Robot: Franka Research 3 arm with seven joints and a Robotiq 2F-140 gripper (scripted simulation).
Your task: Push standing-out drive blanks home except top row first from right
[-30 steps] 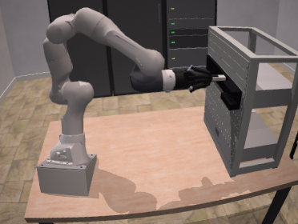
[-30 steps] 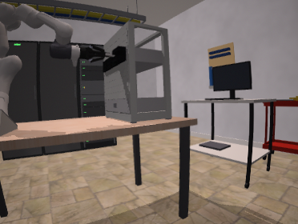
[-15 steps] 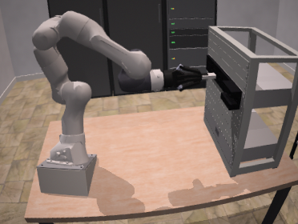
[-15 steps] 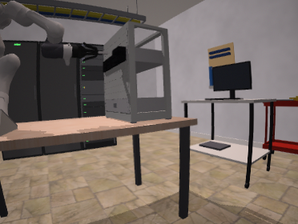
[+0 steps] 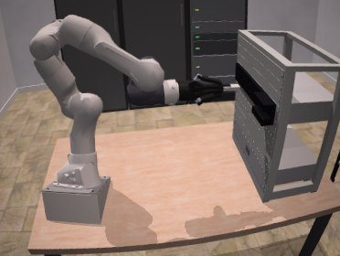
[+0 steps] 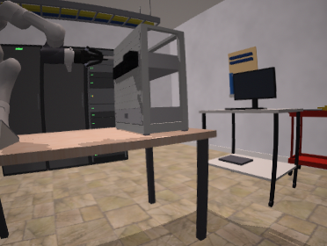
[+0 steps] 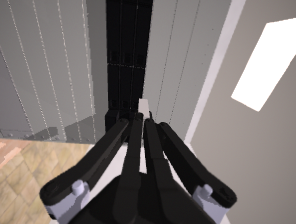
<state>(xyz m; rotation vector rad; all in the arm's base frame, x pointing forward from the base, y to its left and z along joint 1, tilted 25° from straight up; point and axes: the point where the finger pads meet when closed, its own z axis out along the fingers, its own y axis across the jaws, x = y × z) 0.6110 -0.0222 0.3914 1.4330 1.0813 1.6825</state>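
Observation:
The grey open-frame rack (image 5: 279, 114) stands on the right of the wooden table, and it also shows in the exterior view (image 6: 147, 83). The black storage chassis (image 5: 253, 93) runs across the upper part of the rack's front. At the chassis's near end, black blanks (image 5: 265, 110) stand out from the front. My gripper (image 5: 230, 86) is shut and empty. It points level at the far end of the chassis front, with its tips short of the black face. In the wrist view the shut fingertips (image 7: 142, 116) sit against the edge of the black band (image 7: 127, 55). They do not touch it.
The arm's base (image 5: 75, 197) sits on the table's left side. Dark server cabinets (image 5: 151, 41) stand behind the table. A side table with a monitor (image 6: 255, 85) and a red cart (image 6: 309, 136) stand off to the right.

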